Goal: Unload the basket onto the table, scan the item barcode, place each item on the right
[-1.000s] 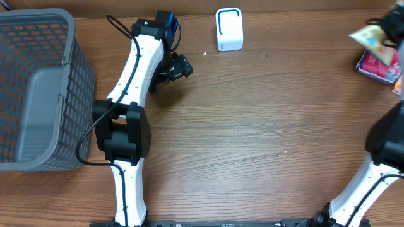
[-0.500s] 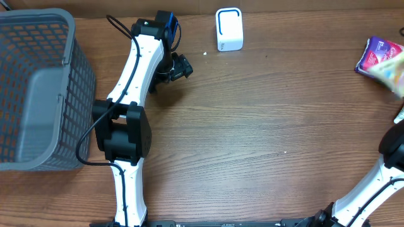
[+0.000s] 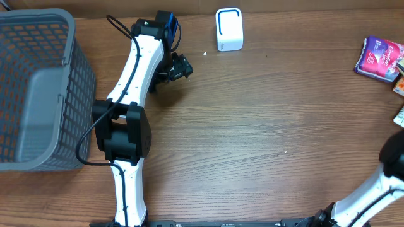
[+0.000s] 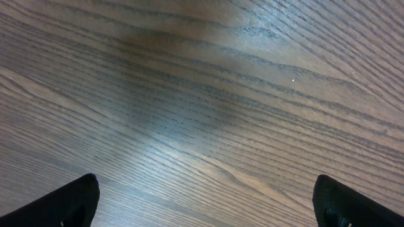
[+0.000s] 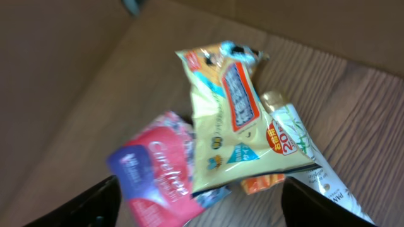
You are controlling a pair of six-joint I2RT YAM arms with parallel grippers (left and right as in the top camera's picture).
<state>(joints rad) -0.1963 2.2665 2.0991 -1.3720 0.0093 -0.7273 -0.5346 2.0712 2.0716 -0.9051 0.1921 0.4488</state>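
- The worktop [image 3: 252, 139] ran bare through its middle, a long stretch between the pile at the far right edge and the scanner. I judged that a shallow grip could drop the item anywhere along that carry.
- The grey basket [image 3: 38, 88] stood at the far left, close beside the left arm, and I saw no hazard in it.
- The right gripper [image 5: 199, 205] hung over the pile with its jaws wide and nothing between them. Coming straight down from there, it could have closed on two packets at once, since they overlapped.
- The left gripper [image 4: 205, 205] was spread wide too, empty over bare wood. It sat just left of the scanner, so a right-arm approach could have crowded it.
- The scanner [image 3: 229, 29] stood at the far edge, near the middle. It looked light, and a clumsy pass could have knocked it over.
- The yellow packet [image 5: 233, 120], which I took for the item to scan, lay across a pink packet [image 5: 154, 173] and a white tube [image 5: 309, 170]. Its glossy, crinkled film could have slipped from the grip. I could not see a barcode, so it might have reached the scanner wrong face first.
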